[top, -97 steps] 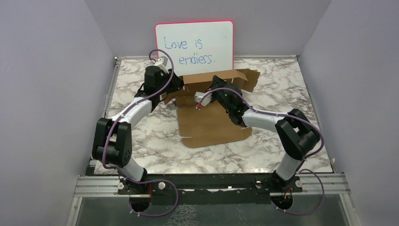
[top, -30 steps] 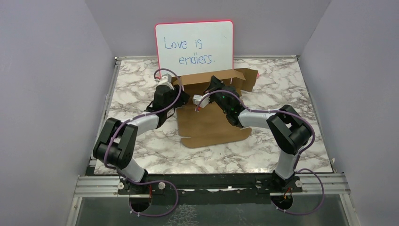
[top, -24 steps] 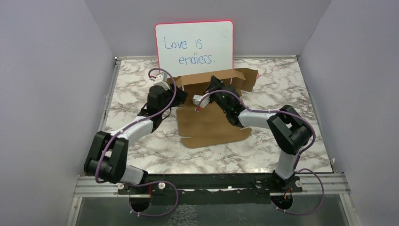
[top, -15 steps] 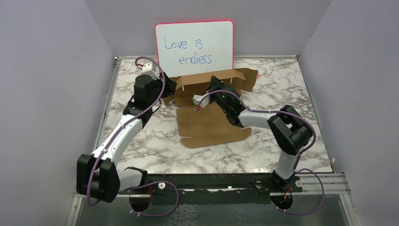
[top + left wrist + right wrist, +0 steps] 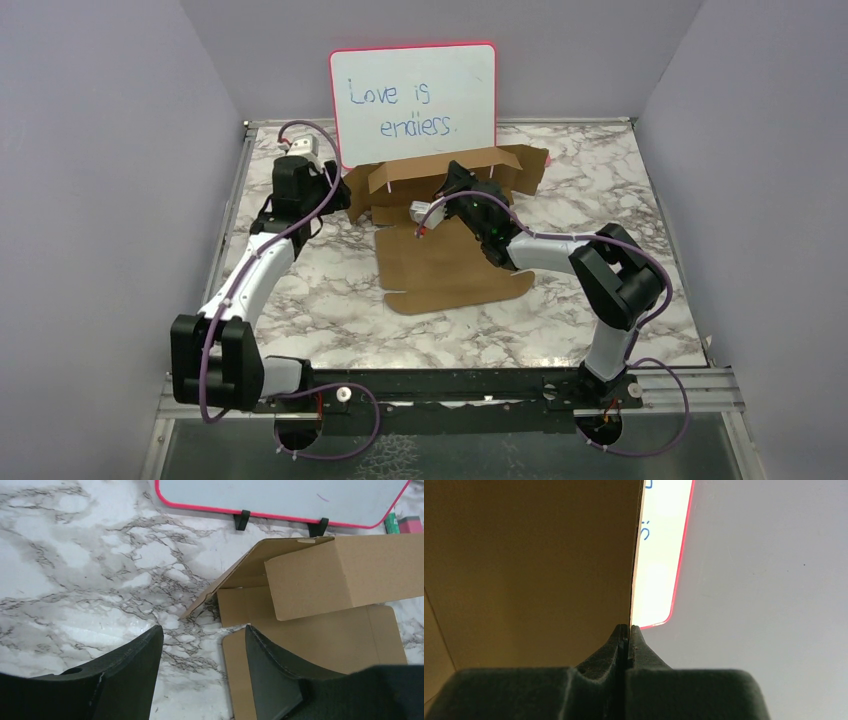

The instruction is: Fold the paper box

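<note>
The left gripper (image 5: 202, 632) has pulled away from the paper box (image 5: 450, 260) toward the left edge of the tabletop (image 5: 620, 200), its jaws spreading apart and empty. The left side flap it has let go leans outward. The right gripper (image 5: 628, 630) stays clamped on the raised back wall. The box sits near the middle of the back edge, before the whiteboard (image 5: 415, 100). That flap likely needs folding again.

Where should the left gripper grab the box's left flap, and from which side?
Probably the free edge of the left flap, toward its raised end, coming from the left. The flap slants up off the table, so its thin edge faces the open left gripper.
</note>
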You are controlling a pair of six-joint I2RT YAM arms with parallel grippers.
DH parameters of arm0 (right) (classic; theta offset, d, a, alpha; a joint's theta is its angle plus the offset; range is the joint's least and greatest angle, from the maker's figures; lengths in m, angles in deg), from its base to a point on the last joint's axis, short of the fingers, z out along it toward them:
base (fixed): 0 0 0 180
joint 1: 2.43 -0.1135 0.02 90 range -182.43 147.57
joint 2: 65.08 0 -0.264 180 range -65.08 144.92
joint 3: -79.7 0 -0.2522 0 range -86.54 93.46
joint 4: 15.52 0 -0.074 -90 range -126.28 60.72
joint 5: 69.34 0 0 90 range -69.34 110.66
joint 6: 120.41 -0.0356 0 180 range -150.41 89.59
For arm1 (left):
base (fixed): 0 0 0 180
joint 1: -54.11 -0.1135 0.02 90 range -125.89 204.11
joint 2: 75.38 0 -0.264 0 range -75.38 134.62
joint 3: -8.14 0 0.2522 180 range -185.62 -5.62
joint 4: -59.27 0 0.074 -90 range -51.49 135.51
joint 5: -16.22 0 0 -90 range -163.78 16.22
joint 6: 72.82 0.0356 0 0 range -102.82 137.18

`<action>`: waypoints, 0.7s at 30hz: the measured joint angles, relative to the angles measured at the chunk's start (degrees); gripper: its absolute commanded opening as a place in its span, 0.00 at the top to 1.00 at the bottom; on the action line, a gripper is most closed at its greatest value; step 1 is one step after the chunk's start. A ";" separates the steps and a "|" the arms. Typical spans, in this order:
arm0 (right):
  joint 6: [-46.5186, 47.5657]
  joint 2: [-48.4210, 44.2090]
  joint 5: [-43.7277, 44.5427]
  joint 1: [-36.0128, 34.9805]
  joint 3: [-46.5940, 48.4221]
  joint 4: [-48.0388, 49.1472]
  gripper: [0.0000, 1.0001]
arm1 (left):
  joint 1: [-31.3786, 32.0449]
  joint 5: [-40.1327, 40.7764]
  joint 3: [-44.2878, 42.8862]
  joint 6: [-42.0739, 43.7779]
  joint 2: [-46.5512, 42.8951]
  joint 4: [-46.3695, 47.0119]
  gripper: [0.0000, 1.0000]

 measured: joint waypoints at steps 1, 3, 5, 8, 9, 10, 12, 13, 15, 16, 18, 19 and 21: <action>-0.11 0.00 0.02 0.00 0.00 0.00 0.99 | 0.00 -0.61 -0.31 0.20 1.03 0.02 0.38; -0.22 0.00 0.00 0.00 0.00 0.02 0.99 | 0.00 -1.86 -0.98 0.50 3.43 0.26 0.41; -0.35 0.00 0.00 0.00 0.00 0.02 0.99 | 0.00 -2.38 -1.60 0.87 5.42 0.66 0.46; -0.61 0.00 0.00 0.00 0.00 0.00 0.99 | 0.00 -2.80 -2.56 1.53 7.65 1.29 0.52; -0.63 0.00 0.00 0.00 0.00 0.00 0.99 | 0.00 -2.97 -2.99 1.75 8.48 1.57 0.55; -0.63 0.00 0.00 0.00 0.00 0.00 0.99 | 0.00 -3.10 -3.37 1.97 9.16 1.97 0.59; -0.63 0.00 0.00 0.00 0.00 0.00 0.99 | 0.00 -3.32 -4.04 2.45 10.56 2.84 0.66; -0.66 0.00 0.00 0.00 0.04 0.00 0.99 | 0.00 -3.41 -4.22 2.80 11.06 3.37 0.71; -0.66 0.00 0.00 0.00 0.17 -0.02 0.99 | 0.00 -3.78 -4.44 3.15 11.82 3.93 0.80; -0.66 0.00 0.00 0.00 0.22 -0.02 0.99 | 0.00 -4.04 -4.59 3.28 12.22 4.02 0.85; -0.68 0.00 0.00 0.00 0.28 -0.07 0.99 | 0.00 -4.52 -4.70 3.69 12.68 4.22 0.93; -0.70 0.00 0.00 0.00 0.33 -0.09 0.99 | 0.00 -4.76 -4.68 3.82 12.68 4.28 0.96; -0.83 0.00 0.00 0.00 0.52 -0.13 0.99 | 0.20 -5.35 -4.59 4.33 12.44 4.81 0.97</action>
